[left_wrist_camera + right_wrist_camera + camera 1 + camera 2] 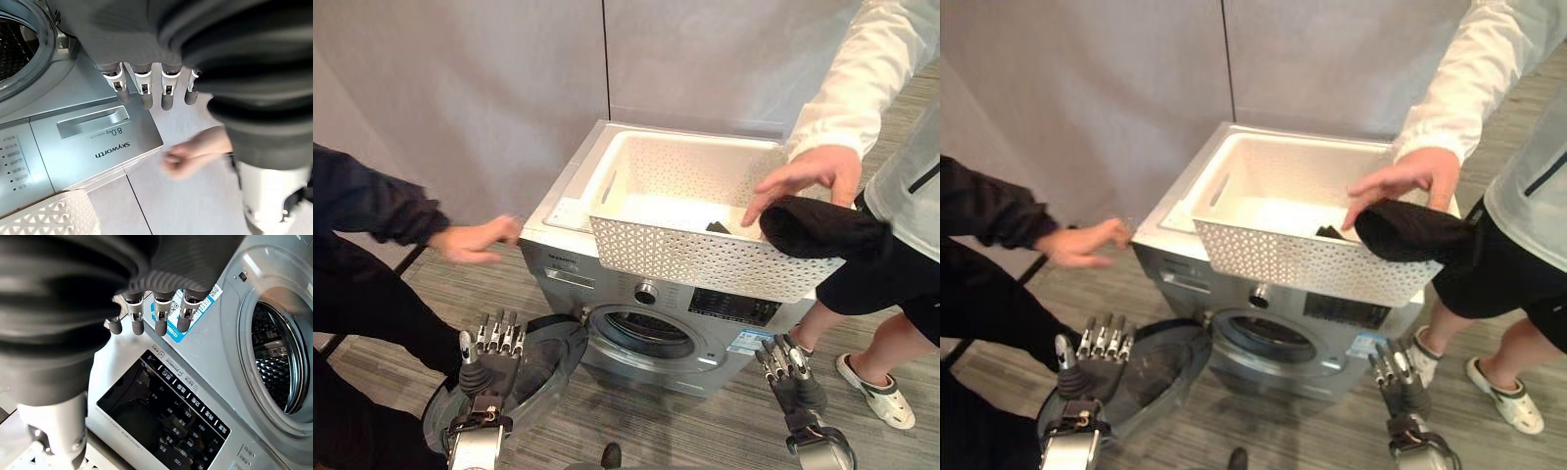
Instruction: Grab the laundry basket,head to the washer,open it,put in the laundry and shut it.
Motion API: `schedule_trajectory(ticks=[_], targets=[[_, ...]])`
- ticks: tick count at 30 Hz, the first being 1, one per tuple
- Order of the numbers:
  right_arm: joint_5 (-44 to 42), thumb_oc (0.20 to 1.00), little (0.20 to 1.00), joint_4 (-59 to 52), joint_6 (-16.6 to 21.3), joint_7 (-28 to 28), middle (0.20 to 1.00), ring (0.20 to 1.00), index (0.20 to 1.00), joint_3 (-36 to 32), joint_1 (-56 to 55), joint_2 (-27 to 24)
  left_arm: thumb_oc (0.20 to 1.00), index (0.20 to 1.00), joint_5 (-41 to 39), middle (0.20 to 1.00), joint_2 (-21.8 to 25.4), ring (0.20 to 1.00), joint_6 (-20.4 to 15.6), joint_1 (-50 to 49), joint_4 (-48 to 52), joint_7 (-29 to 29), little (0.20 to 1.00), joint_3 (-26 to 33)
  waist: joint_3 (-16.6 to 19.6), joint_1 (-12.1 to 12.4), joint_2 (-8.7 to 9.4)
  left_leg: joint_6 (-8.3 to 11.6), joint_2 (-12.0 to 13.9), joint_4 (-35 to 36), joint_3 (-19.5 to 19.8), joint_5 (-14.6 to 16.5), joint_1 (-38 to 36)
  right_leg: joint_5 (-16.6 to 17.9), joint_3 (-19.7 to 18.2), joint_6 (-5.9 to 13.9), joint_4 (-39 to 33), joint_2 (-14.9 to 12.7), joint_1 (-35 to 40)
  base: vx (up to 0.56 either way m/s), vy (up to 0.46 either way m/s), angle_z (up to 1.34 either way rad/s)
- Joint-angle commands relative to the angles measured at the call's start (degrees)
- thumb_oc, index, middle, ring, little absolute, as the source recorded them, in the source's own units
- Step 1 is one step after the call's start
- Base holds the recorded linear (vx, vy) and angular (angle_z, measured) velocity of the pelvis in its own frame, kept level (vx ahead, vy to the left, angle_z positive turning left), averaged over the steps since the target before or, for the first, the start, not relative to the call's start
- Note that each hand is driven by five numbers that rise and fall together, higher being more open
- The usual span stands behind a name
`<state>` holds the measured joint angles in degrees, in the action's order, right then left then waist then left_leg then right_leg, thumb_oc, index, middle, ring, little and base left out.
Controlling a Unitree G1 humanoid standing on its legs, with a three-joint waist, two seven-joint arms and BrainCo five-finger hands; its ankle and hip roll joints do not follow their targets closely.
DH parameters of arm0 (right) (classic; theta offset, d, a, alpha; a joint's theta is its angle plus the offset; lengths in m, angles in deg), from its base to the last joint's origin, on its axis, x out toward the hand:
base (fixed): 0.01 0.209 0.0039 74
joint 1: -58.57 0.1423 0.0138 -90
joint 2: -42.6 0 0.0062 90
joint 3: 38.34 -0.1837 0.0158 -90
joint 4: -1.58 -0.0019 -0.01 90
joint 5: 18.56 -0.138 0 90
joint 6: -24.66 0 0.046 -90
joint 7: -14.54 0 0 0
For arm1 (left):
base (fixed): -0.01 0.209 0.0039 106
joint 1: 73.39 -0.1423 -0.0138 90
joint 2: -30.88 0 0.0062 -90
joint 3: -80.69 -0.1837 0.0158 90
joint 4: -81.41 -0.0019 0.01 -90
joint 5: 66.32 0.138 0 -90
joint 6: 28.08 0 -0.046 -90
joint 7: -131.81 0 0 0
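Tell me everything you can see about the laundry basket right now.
The laundry basket is a white, rectangular, plastic-looking tub with perforated patterned walls and a slot handle in one end. It sits upright on top of the washer, its front wall overhanging the control panel. Something dark lies inside; a person's hand holds a dark garment over its rim.

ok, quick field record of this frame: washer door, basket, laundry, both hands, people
washer: front-loader, drum visible
door: swung open to the robot's left
laundry basket: white, on top of the washer
laundry: dark garment under a person's hand at the basket's right rim; another dark piece inside
left hand: open, low, before the door
right hand: open, low, empty
second person's hand: beside the washer's left corner
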<state>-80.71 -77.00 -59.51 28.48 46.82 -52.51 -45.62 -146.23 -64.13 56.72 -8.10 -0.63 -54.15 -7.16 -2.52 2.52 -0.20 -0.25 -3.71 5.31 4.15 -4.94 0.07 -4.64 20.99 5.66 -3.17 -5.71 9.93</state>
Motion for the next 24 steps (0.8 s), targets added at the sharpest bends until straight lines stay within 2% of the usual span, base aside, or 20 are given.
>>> schedule_trajectory(ticks=[1,24], targets=[[-0.1,1.0,1.0,-3.4,1.2,0.6,1.0,1.0,1.0,-0.1,2.1,-1.7,1.0,1.0,1.8,1.0,2.8,1.0,-1.0,1.9,1.5,-2.2,1.0,2.2,1.1,0.3,0.99,2.0,2.9,-0.3,-0.6,3.8,-1.9,5.7,-2.4,1.17,-1.2,-1.6,-4.0,0.0,0.0,0.0],[2.6,1.0,1.0,-2.4,0.5,-1.0,1.0,1.0,1.0,0.6,3.0,-2.6,1.0,1.0,3.1,1.0,4.7,1.0,-1.5,2.8,4.1,-1.7,1.0,2.1,1.4,0.0,0.67,1.99,3.0,-0.3,-1.0,4.0,-2.0,5.9,-3.1,1.18,-1.3,-1.5,-4.2,0.0,0.0,0.0]])
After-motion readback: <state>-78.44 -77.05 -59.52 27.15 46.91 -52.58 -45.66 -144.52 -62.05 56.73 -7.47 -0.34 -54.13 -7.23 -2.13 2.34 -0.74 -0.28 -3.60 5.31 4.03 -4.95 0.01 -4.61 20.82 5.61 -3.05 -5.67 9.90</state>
